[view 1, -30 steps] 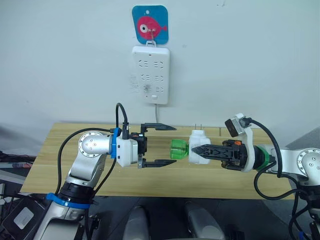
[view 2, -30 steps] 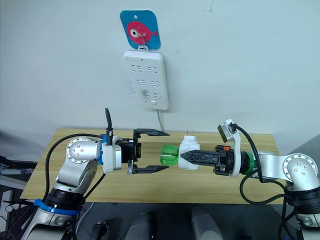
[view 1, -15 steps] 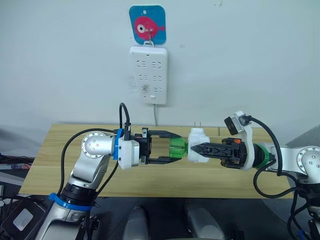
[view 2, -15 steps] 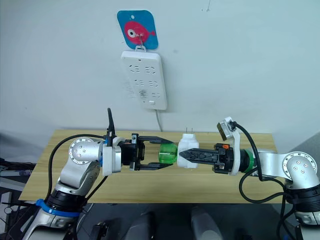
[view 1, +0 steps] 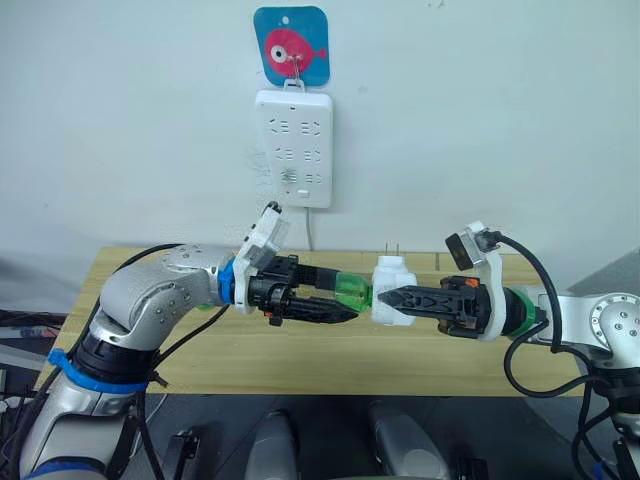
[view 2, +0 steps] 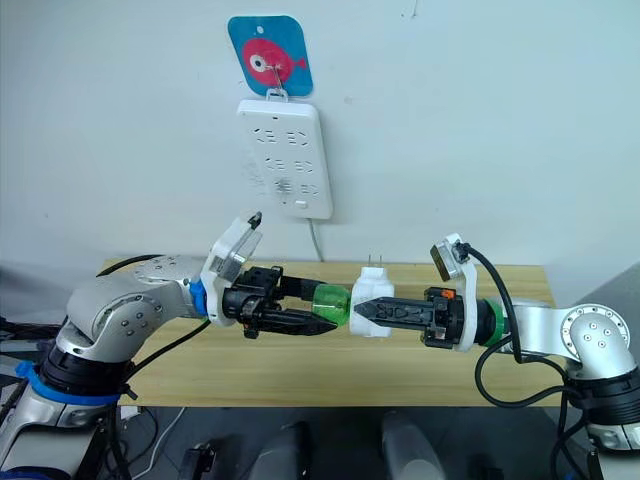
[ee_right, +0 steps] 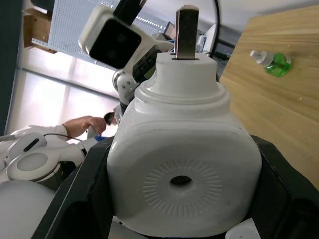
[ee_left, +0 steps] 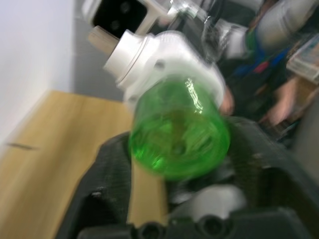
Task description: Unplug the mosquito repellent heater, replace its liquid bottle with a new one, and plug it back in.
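Wooden table (view 1: 120,330): it sits low, under both arms, in the same place as before.
Power strip (view 1: 293,148): white, flat on the wall at 12 o'clock, with a fish picture (view 1: 291,46) hung above it. Nothing is plugged into it.
Left gripper (view 1: 335,298): one second ago its fingers were wide apart with their tips just at the end of the bottle. Half a second ago they were around it. Now they are squeezed onto the green bottle, and the wrist has turned, so its camera has swung up on top.
Right gripper (view 1: 388,297): it has stayed put, at 3 o'clock from the left one, fingers clamped on the heater.
Mosquito repellent heater (view 1: 394,290): white and round, held in the air over the table, prongs pointing up. It has hardly moved.
Green bottle (view 1: 352,292): its neck is in the heater, and it sticks out at 9 o'clock.
Spare bottle (ee_right: 271,63): small and green, lying on the table.
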`<action>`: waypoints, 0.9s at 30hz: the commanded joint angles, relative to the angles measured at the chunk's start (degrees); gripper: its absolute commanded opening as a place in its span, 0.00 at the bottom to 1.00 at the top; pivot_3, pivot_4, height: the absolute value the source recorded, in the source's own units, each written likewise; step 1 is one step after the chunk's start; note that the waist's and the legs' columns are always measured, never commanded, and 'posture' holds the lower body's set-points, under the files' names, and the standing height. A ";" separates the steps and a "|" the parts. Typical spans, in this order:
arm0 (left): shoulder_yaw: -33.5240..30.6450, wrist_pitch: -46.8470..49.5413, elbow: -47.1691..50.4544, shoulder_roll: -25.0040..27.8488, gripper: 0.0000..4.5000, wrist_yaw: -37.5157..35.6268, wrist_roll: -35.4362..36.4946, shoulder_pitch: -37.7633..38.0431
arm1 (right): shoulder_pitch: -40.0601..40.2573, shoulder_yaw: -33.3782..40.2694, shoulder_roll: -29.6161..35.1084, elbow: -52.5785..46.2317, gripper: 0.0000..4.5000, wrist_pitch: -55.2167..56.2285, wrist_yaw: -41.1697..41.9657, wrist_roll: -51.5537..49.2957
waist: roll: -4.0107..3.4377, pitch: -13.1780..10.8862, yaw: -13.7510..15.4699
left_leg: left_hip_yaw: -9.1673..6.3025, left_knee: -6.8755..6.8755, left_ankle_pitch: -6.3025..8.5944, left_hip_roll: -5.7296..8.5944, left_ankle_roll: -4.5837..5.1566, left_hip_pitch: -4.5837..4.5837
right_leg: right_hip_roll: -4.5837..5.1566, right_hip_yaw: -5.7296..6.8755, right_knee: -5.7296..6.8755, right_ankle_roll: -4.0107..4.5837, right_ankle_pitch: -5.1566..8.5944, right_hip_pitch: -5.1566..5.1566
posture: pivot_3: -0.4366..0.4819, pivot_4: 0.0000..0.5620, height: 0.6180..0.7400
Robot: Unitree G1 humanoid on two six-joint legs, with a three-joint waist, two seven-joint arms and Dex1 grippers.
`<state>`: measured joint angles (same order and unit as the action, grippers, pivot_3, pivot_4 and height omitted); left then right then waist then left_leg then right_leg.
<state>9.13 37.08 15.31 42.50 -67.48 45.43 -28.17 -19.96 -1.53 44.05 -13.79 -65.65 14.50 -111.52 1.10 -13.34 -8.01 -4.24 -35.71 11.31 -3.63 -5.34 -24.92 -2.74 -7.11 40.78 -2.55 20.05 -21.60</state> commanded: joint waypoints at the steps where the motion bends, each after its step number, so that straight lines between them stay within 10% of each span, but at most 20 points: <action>1: -0.82 -23.58 -1.15 -2.46 0.94 -3.86 -13.15 3.09 | 0.31 1.26 0.25 -1.97 0.67 0.13 0.37 -1.48 | -0.01 0.00 0.11 | 0.01 -0.01 0.00 0.01 0.00 0.00 | 0.01 -0.02 -0.01 0.00 0.00 0.00 | 0.27 0.36 0.93; 6: -3.30 -55.38 -3.98 -9.08 1.00 -8.47 -21.58 9.22 | 0.53 1.35 0.46 -2.13 0.67 0.09 0.48 -1.48 | 0.00 -0.01 0.23 | 0.16 -0.08 0.00 0.03 -0.01 0.00 | 0.06 -0.12 -0.03 0.02 -0.01 0.04 | 0.28 0.36 0.93; 13: -4.17 -64.52 -9.41 -11.09 1.00 -8.17 -22.50 9.97 | 0.12 1.23 0.62 -1.84 0.67 -0.21 0.69 -1.48 | 0.00 -0.01 0.09 | 0.17 -0.13 0.00 0.02 0.01 0.01 | 0.04 -0.16 0.01 0.00 -0.01 0.03 | 0.28 0.36 0.93; 21: -1.80 -64.43 -9.26 -13.35 0.51 -5.86 -22.98 7.65 | -0.30 1.04 0.45 -1.81 0.67 -0.26 0.76 -1.48 | 0.00 -0.01 0.08 | 0.15 -0.17 0.00 0.03 0.01 -0.01 | 0.04 -0.13 0.02 0.00 -0.01 0.05 | 0.28 0.36 0.93; 27: 0.33 -60.23 -7.04 -13.67 0.48 -4.80 -23.01 7.23 | -0.15 1.03 0.30 -2.03 0.67 0.04 0.61 -1.48 | 0.00 -0.01 0.03 | 0.13 -0.17 0.00 0.02 0.01 0.00 | 0.03 -0.12 0.05 0.00 -0.01 0.05 | 0.28 0.36 0.93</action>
<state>7.59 -24.80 4.57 29.25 -73.16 21.90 -20.19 -19.48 -0.97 44.89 -13.54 -65.66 14.56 -111.51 1.10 -13.35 -7.97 -4.11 -35.88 11.31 -3.61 -5.34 -24.92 -2.71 -7.23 40.83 -2.55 20.04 -21.55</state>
